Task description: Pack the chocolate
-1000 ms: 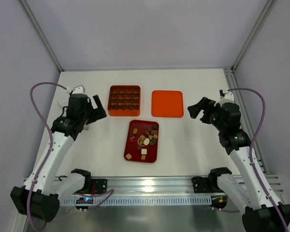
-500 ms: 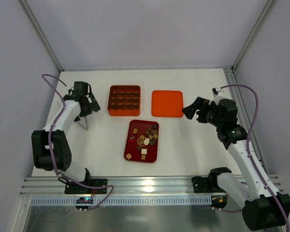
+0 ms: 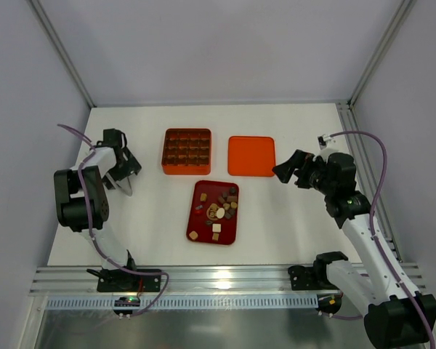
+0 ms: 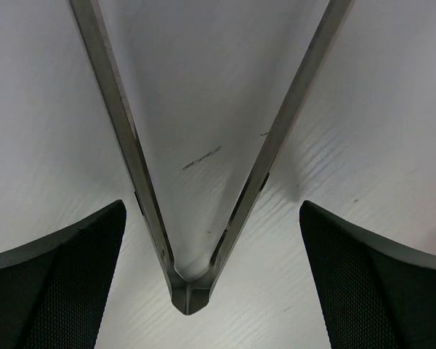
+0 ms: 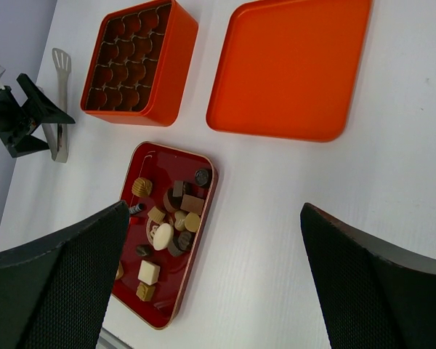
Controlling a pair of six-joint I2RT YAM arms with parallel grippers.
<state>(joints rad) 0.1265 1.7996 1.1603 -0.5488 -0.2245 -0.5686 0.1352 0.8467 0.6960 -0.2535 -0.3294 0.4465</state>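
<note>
- Our left gripper [image 4: 212,218] gapes wide and empty over silver V-shaped metal tongs [image 4: 190,287].
- Our right gripper [image 5: 215,211] gapes wide, also empty.
- Small brown, tan and cream chocolate pieces [image 5: 171,218] lie in a dark red rectangular tray [image 5: 163,163].

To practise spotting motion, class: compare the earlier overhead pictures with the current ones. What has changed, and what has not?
The left arm folded back toward its own side, bringing the open left hand over the tongs, which sit between its fingers, not gripped. The right hand edged slightly left toward the orange lid, open and empty. The gridded box, red tray and chocolate pieces stayed put.
</note>
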